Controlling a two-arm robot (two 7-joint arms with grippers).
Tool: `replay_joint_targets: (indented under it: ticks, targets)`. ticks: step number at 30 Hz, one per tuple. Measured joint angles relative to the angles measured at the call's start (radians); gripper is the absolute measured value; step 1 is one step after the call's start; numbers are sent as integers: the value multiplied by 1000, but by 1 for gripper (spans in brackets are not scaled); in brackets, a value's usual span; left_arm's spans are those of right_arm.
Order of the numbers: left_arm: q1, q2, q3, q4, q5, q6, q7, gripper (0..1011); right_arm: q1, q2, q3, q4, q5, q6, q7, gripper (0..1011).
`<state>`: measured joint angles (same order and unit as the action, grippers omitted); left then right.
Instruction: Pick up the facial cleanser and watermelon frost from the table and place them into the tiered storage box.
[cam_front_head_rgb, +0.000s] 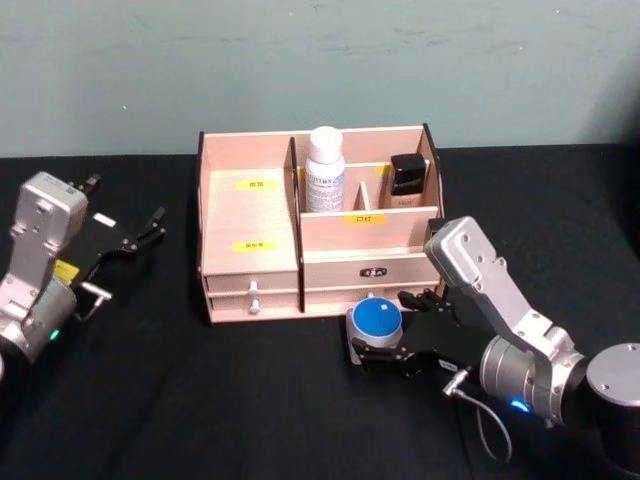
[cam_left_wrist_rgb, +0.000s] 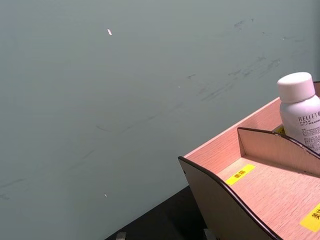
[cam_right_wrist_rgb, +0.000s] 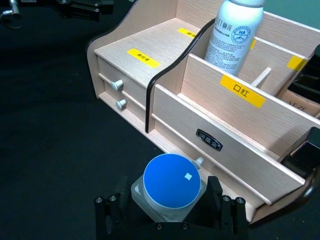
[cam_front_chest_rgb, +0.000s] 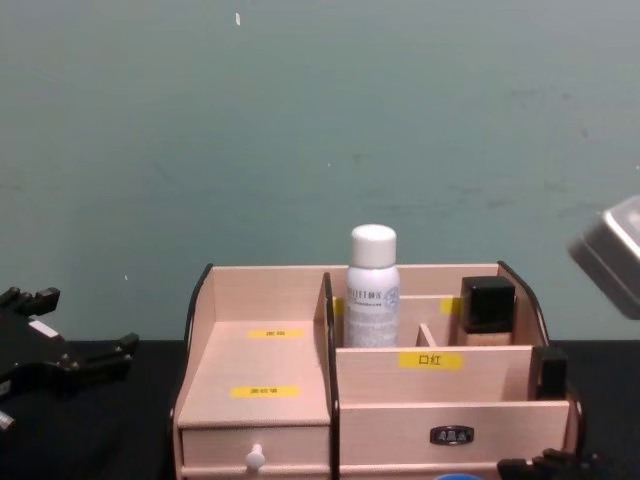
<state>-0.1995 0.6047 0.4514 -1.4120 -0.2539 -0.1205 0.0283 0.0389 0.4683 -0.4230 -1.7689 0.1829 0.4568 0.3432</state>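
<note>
The tiered storage box (cam_front_head_rgb: 250, 215) stands mid-table, pinkish wood with yellow labels and white drawer knobs. A white bottle (cam_front_head_rgb: 324, 170), likely the facial cleanser, stands upright in its back compartment (cam_right_wrist_rgb: 235, 35). A squat clear jar with a round blue lid (cam_front_head_rgb: 376, 320), likely the watermelon frost, sits just in front of the box's right drawer. My right gripper (cam_front_head_rgb: 385, 338) is open around the jar (cam_right_wrist_rgb: 171, 181), one finger on each side. I cannot tell whether the jar rests on the table or is lifted. My left gripper (cam_front_head_rgb: 150, 228) hangs open left of the box, holding nothing.
A black-capped bottle (cam_front_head_rgb: 406, 178) occupies the box's back right compartment. The box's front right tray (cam_front_head_rgb: 365, 235) holds a small black object at its right end; the left steps (cam_left_wrist_rgb: 260, 192) are bare. Black tablecloth surrounds the box; a green wall stands behind.
</note>
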Motion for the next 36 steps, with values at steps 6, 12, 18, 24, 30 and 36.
replay_joint_targets:
  ticks: [6,12,18,24,30,36]
  targets:
    - [0,0,0,0,0,0,0,1001,13,-20,0,25,-16,-7,11,1000]
    - [0,0,0,0,0,0,0,1001,20,-32,1,39,-25,-11,19,1000]
    - [0,0,0,0,0,0,0,1001,23,-41,1,49,-35,-13,25,1000]
    - [0,0,0,0,0,0,0,1001,25,-45,-2,53,-53,-4,25,1000]
    - [0,0,0,0,0,0,0,1001,25,-45,-2,53,-52,-4,25,1000]
    - [0,0,0,0,0,0,0,1001,25,-45,-2,53,-52,-4,25,928]
